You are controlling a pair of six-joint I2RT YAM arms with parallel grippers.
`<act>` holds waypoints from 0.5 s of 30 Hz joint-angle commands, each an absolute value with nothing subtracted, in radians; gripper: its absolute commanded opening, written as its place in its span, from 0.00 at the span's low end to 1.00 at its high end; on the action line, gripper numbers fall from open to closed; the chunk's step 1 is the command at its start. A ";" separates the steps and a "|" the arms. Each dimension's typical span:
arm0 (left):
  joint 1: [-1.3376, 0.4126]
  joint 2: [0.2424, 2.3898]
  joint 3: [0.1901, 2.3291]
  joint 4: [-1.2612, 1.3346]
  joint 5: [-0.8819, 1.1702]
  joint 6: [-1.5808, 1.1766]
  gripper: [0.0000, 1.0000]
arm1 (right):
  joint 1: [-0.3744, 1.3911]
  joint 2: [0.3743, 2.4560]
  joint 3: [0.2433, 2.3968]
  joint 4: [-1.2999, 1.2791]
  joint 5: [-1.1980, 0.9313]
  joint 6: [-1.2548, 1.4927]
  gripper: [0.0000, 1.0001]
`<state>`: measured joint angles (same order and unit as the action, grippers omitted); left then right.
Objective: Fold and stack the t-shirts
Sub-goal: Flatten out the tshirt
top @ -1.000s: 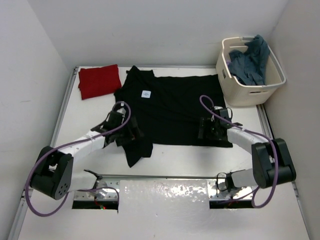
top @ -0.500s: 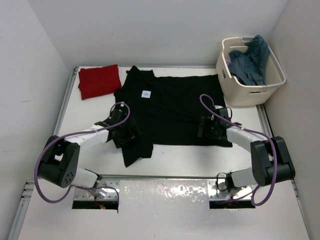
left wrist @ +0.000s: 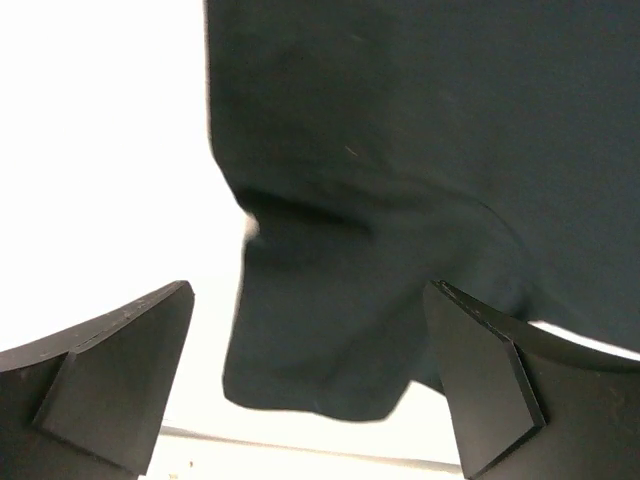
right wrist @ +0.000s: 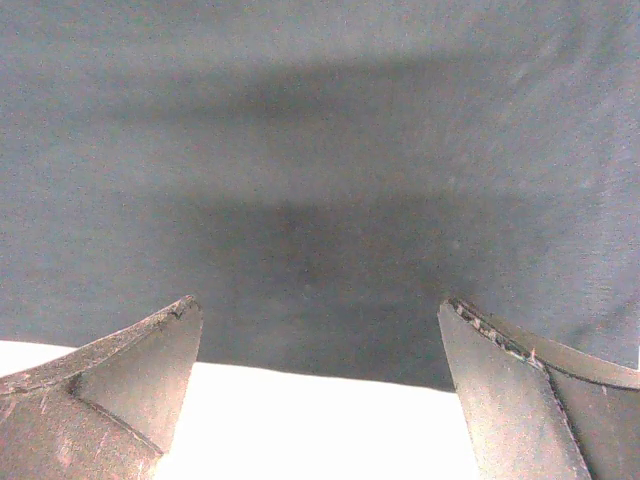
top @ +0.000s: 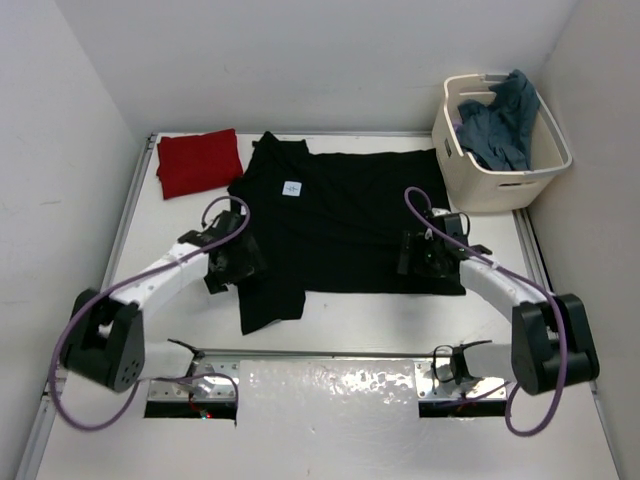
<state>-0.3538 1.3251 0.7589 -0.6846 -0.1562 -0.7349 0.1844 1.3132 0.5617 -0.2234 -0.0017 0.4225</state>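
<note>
Under the wide-open, empty left pincer (left wrist: 308, 292) and right pincer (right wrist: 318, 302), black t-shirt (top: 350, 210) lies flat.

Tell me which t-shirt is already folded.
The red t-shirt, far left; the black t-shirt lies spread out, the blue-grey t-shirt hangs crumpled in the tub.

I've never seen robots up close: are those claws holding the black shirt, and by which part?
Nothing is held. The left gripper and right gripper both stand open over the black t-shirt, pinching no cloth.
</note>
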 commanded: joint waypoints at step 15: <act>-0.382 1.127 0.505 -0.832 0.086 -0.876 0.95 | 0.081 1.143 0.578 -0.384 0.239 0.514 0.99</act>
<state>-0.3679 1.0992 0.5144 -0.8738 0.0444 -0.8585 0.1009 1.1561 0.5812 -0.3664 0.1886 0.4896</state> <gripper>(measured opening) 0.963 0.992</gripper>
